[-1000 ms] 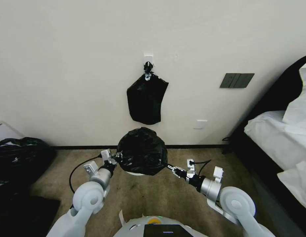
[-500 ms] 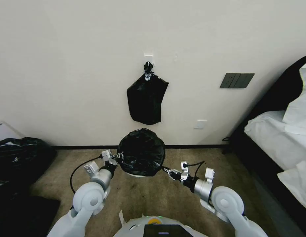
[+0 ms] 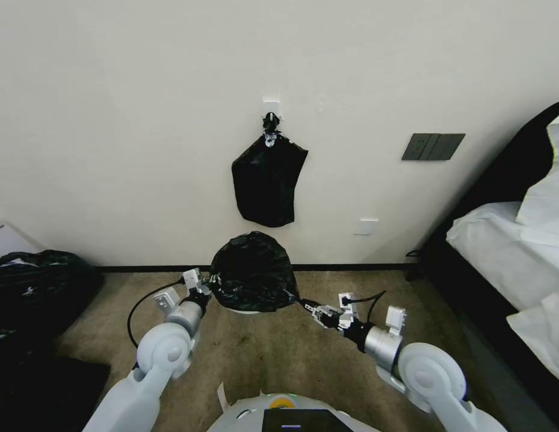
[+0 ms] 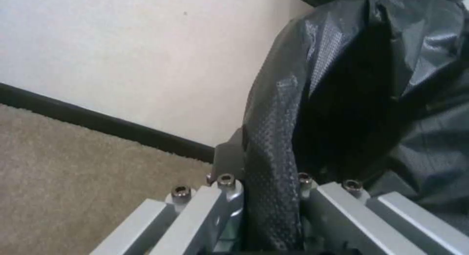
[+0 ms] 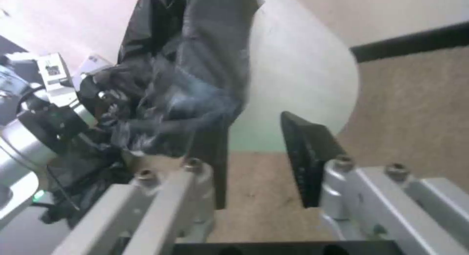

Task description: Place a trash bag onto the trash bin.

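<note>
The trash bag (image 3: 253,273), black and glossy, lines the trash bin (image 3: 246,311), of which a cream sliver shows under the bag's lower edge. My left gripper (image 3: 208,285) is at the bag's left side, shut on a fold of the bag (image 4: 271,145). My right gripper (image 3: 303,303) is at the lower right of the bag, open. In the right wrist view its two dark fingers (image 5: 305,156) stand apart, with the bin's cream wall (image 5: 303,75) and carpet in the gap. There the bag (image 5: 195,64) hangs beside one finger, outside the gap.
A flat black bag bundle (image 3: 267,180) hangs from a wall hook right above the bin. Bulky black sacks (image 3: 39,288) lie on the left. A bed with white bedding (image 3: 513,252) is on the right. Beige carpet (image 3: 279,354) spreads between the bin and my base.
The bag has sagged and shifted a little left, its right side now drawn out flat. The right gripper moved in towards the bin and back out. The left gripper stayed at about the same height.
</note>
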{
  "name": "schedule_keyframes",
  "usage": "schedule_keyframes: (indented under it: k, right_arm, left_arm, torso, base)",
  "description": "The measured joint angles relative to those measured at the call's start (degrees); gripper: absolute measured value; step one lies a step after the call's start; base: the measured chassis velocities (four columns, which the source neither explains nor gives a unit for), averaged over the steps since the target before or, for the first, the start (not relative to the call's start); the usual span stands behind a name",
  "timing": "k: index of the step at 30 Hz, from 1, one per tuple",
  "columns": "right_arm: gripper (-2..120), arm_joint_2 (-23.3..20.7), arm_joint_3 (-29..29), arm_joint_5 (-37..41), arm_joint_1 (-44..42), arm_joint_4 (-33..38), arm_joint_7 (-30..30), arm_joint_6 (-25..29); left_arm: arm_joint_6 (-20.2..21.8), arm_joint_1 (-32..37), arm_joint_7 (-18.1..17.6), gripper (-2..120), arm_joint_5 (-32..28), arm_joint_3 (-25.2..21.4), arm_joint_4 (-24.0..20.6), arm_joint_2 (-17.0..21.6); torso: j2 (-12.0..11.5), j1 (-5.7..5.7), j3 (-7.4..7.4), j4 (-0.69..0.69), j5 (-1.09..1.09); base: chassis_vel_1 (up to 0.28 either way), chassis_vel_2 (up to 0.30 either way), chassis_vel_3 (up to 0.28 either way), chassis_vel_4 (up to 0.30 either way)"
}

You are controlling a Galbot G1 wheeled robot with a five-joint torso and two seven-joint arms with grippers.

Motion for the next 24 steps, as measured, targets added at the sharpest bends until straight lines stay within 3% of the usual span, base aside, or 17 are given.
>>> schedule_keyframes:
  k: [6,7,11,15,16,18,24]
  right_arm:
    - [58,-2.5,5.1,-1.1,-2.0,6.6,-0.1,-0.8]
    - [58,-2.5,5.1,-1.1,-2.0,6.6,-0.1,-0.8]
    - [78,-4.0,4.7,-2.3,-1.3,9.0,-1.1,-1.2]
    - [86,-4.2,4.5,-2.5,-1.2,9.1,-1.2,-1.3]
    - [90,-4.9,3.2,-3.0,-0.5,9.1,-1.2,-2.1]
    - [99,-8.5,-2.3,-3.6,4.3,9.1,-1.0,-3.3]
    - [100,-12.7,-8.2,-3.5,11.6,9.0,-0.6,-3.6]
  left_arm:
    - [0.3,-2.5,-0.7,3,0.2,1.2,0.8,0.1]
    - [0.3,-2.5,-0.7,3,0.2,1.2,0.8,0.1]
    - [1.2,-2.4,-0.9,3,1.2,2.4,0.0,0.3]
    - [1.3,-2.4,-1.0,3,1.6,2.6,-0.1,0.3]
    - [1.6,-1.9,-0.9,3,3.9,3.6,-0.6,0.7]
    - [2.5,-0.5,0.0,3,8.3,7.2,-1.3,1.2]
    - [3.0,0.1,1.0,3,12.0,11.1,-1.9,1.8]
  torso:
    - [0.0,0.00,0.00,0.00,0.01]
    - [0.0,0.00,0.00,0.00,0.01]
    - [0.0,0.00,0.00,0.02,0.02]
    - [0.0,0.00,0.00,0.00,0.01]
    - [0.0,0.00,0.00,-0.06,0.01]
    - [0.0,0.00,0.00,0.03,-0.01]
    - [0.0,0.00,0.00,0.01,-0.01]
  base:
    - [0.000,0.000,0.000,0.000]
    - [0.000,0.000,0.000,0.000]
    - [0.000,0.000,0.000,0.000]
    - [0.000,0.000,0.000,0.000]
    - [0.000,0.000,0.000,0.000]
    - [0.000,0.000,0.000,0.000]
    - [0.000,0.000,0.000,0.000]
